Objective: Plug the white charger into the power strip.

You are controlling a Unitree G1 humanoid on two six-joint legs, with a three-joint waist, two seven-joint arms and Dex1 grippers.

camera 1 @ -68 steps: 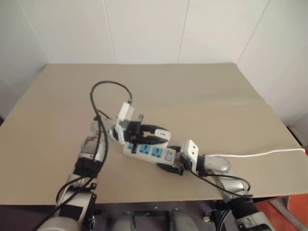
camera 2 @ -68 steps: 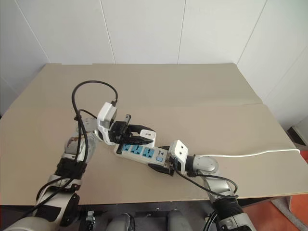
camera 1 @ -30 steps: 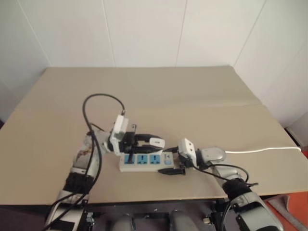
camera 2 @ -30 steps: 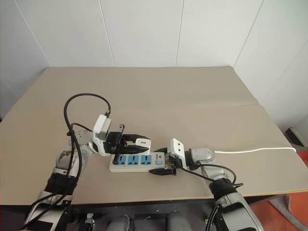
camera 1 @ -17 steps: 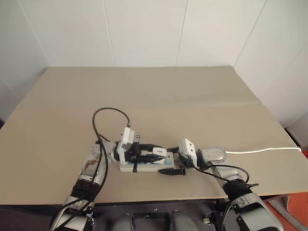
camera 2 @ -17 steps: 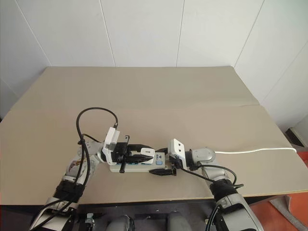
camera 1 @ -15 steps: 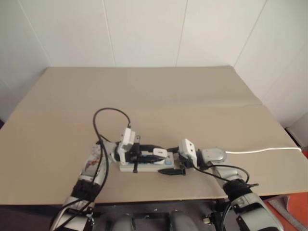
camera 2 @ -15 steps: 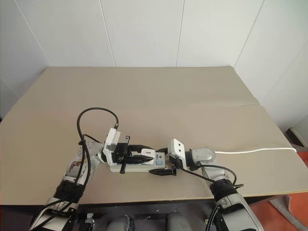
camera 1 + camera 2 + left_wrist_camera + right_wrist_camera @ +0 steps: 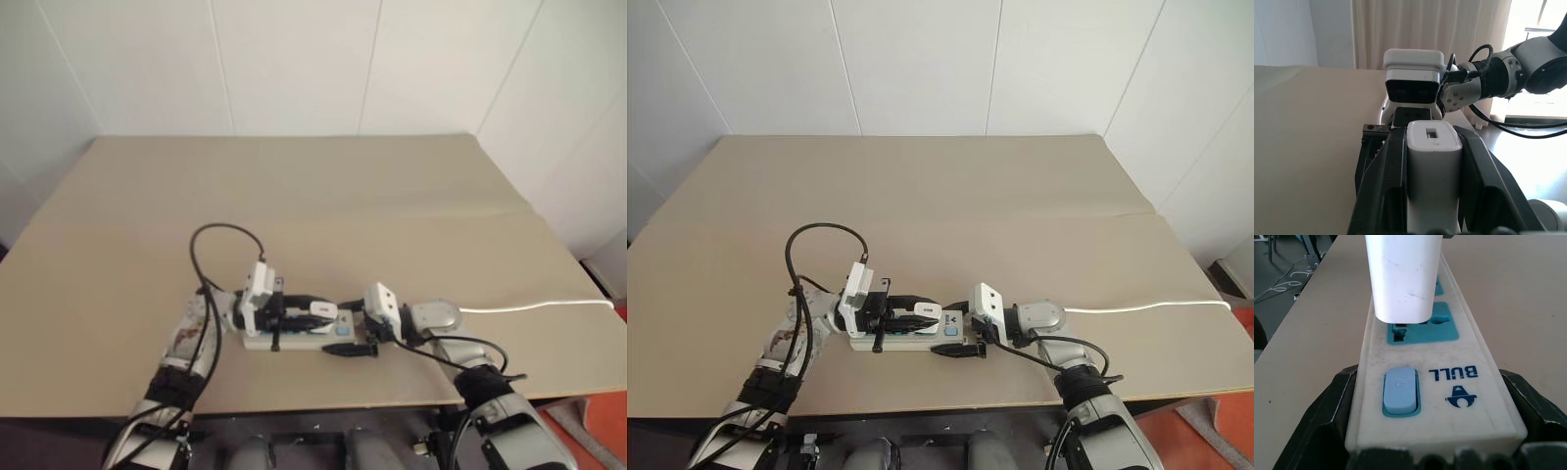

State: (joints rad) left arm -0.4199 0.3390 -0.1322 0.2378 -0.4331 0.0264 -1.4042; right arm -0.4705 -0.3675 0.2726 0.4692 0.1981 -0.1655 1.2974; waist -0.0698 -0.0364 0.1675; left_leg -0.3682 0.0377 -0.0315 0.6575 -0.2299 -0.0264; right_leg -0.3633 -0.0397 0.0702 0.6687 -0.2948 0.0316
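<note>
On the beige table (image 9: 1019, 186) lies the long white power strip with blue socket faces (image 9: 1420, 360), and the right gripper (image 9: 958, 330) has its two black fingers spread wide around the switch end of it, one on each long side. The left gripper (image 9: 1431, 147) is closed on the small white boxy charger (image 9: 1433, 161) and holds it just above the blue socket next to the pale blue switch (image 9: 1399, 389). In the right wrist view the charger's underside sits right over that socket, and a prong appears to enter the slot.
</note>
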